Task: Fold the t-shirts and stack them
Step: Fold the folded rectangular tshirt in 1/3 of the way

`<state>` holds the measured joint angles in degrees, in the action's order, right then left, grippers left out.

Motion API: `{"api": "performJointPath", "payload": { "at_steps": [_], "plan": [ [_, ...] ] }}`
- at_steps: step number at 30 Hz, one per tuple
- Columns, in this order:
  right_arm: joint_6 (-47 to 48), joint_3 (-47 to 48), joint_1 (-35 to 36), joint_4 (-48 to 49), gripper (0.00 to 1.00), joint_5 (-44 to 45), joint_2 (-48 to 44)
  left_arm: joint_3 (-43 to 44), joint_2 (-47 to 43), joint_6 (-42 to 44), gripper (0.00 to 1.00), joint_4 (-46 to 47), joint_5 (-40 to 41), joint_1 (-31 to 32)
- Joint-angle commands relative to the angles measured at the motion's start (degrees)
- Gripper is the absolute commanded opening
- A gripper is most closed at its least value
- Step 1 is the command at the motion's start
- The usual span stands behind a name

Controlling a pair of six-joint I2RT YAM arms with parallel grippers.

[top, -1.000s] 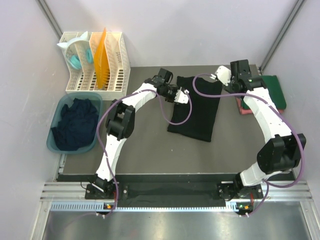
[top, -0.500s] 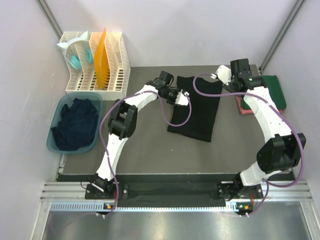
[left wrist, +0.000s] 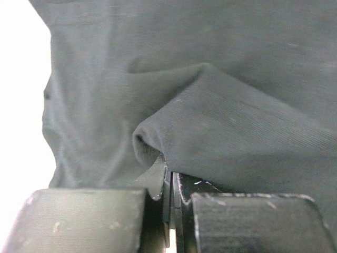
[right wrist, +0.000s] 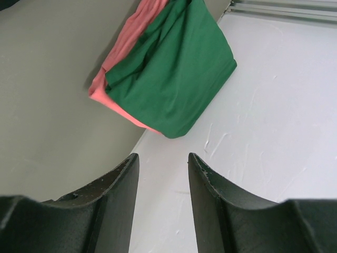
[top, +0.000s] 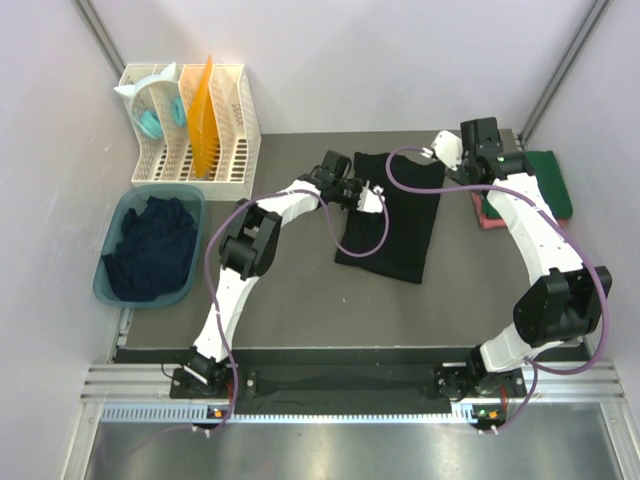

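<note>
A black t-shirt (top: 395,235) lies folded into a long strip in the middle of the table. My left gripper (top: 372,196) is at its left edge near the far end. In the left wrist view the gripper (left wrist: 169,174) is shut on a raised fold of the black cloth (left wrist: 226,137). My right gripper (top: 437,150) is open and empty above the shirt's far right corner. In the right wrist view the gripper (right wrist: 163,163) points at the wall. A folded green t-shirt (top: 548,180) lies on a pinkish-red one (top: 490,212) at the far right; both show in the right wrist view (right wrist: 174,79), (right wrist: 124,47).
A teal-blue tub (top: 100,285) at the left holds crumpled dark navy shirts (top: 150,250). A white slotted rack (top: 240,110) with headphones and an orange board stands at the far left. White walls close in both sides.
My left arm's elbow has swung to the right and the left gripper has shifted slightly right along the shirt's edge. The right arm has not moved.
</note>
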<state>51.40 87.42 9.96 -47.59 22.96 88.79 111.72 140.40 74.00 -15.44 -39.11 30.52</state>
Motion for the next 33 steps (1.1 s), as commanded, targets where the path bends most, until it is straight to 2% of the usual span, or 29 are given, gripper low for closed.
{"api": "performJointPath", "payload": {
  "at_steps": [1, 5, 19, 23, 24, 28, 33],
  "plan": [
    [-0.6, 0.5, 0.1, 1.2, 0.42, 1.2, -1.2, -2.2, -3.9, -6.6, 0.00, 12.3, 1.7, 0.1],
    [-0.6, 0.7, 0.2, 1.4, 0.42, 1.2, -0.8, -5.2, -5.3, -10.2, 0.00, 22.4, 3.8, 0.2],
    [-0.6, 0.7, 0.3, 1.5, 0.43, 1.1, -1.6, -15.0, -9.7, -7.5, 0.00, 34.2, 9.7, 0.2],
    [-0.7, 0.6, 0.3, 1.5, 0.43, 1.0, -1.7, -16.4, -10.4, -5.7, 0.01, 35.0, 10.9, 0.2],
    [-0.7, 0.6, 0.3, 1.5, 0.43, 1.1, -1.8, -16.7, -10.6, -4.5, 0.01, 34.9, 11.2, 0.2],
    [-0.7, 0.6, 0.3, 1.5, 0.43, 1.1, -2.0, -18.2, -11.0, -1.4, 0.19, 34.7, 12.7, 0.0],
    [-0.9, 0.6, 0.3, 1.2, 0.43, 1.2, -2.5, -20.2, -11.7, 3.3, 0.20, 33.7, 15.6, -0.5]
  ]
}}
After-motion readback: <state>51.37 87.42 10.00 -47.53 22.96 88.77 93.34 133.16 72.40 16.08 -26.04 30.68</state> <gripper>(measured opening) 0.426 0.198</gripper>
